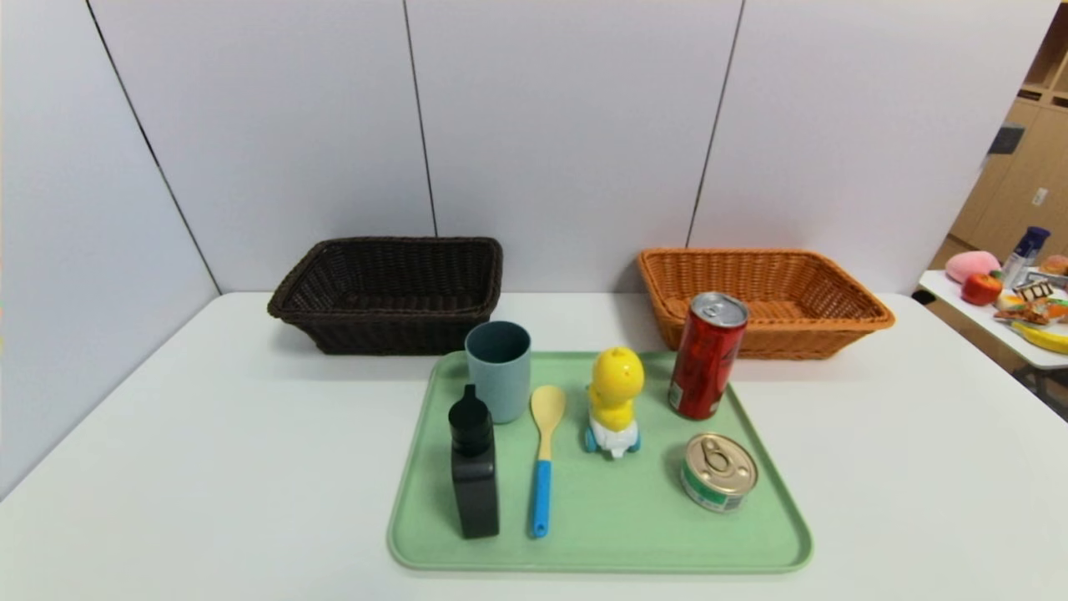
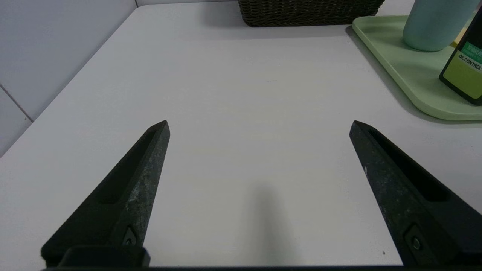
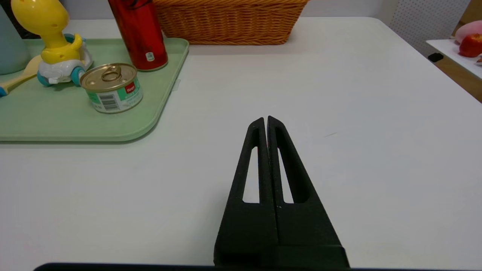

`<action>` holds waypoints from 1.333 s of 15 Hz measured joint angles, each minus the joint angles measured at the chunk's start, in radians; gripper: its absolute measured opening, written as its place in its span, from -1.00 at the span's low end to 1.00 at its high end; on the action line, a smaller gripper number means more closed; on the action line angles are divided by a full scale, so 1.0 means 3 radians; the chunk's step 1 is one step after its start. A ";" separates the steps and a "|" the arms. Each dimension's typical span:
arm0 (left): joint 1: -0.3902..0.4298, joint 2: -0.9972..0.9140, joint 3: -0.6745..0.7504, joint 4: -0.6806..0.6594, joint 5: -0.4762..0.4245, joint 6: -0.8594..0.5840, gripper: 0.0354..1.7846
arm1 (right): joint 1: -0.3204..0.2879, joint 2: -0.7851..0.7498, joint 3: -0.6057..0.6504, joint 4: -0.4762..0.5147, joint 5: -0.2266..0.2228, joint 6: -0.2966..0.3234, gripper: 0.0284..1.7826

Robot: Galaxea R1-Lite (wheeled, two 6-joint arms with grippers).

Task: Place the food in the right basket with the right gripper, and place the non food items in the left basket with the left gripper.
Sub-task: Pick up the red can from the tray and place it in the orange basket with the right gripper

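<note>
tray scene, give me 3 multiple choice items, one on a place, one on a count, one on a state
1. Where is the tin?
A. in the orange basket
B. on the green tray
C. on bare table

2. How many items stand or lie on the tray?
A. four
B. six
C. eight

3. How is the right gripper?
A. shut, empty
B. wide open
C. holding the red can

Answers:
1 B, it sits near the red can.
2 B, cup, bottle, spoon, duck, can, tin.
3 A, its fingers touch over bare table.
</note>
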 joint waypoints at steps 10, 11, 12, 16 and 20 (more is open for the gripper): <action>-0.0001 0.0003 -0.0120 -0.0011 -0.0069 0.0030 0.89 | 0.0000 0.0001 0.0002 -0.0118 0.0012 -0.0040 -0.98; -0.0001 0.0028 -0.0274 0.0021 -0.0186 0.0026 0.89 | 0.0000 0.0004 -0.0068 -0.0156 0.0040 -0.0049 -0.98; -0.0003 0.0107 -0.0450 0.0045 -0.0328 0.0023 0.89 | 0.0001 0.0024 -0.0232 -0.0143 0.0110 -0.0054 -0.98; -0.0057 0.0954 -0.1042 -0.0291 -0.0526 -0.0059 0.89 | 0.0016 0.0526 -0.1065 0.0108 0.0562 -0.0106 -0.98; -0.0096 0.2189 -0.1422 -0.1206 -0.0592 -0.0128 0.89 | 0.0028 0.1567 -0.1903 -0.0040 0.0662 -0.0121 -0.98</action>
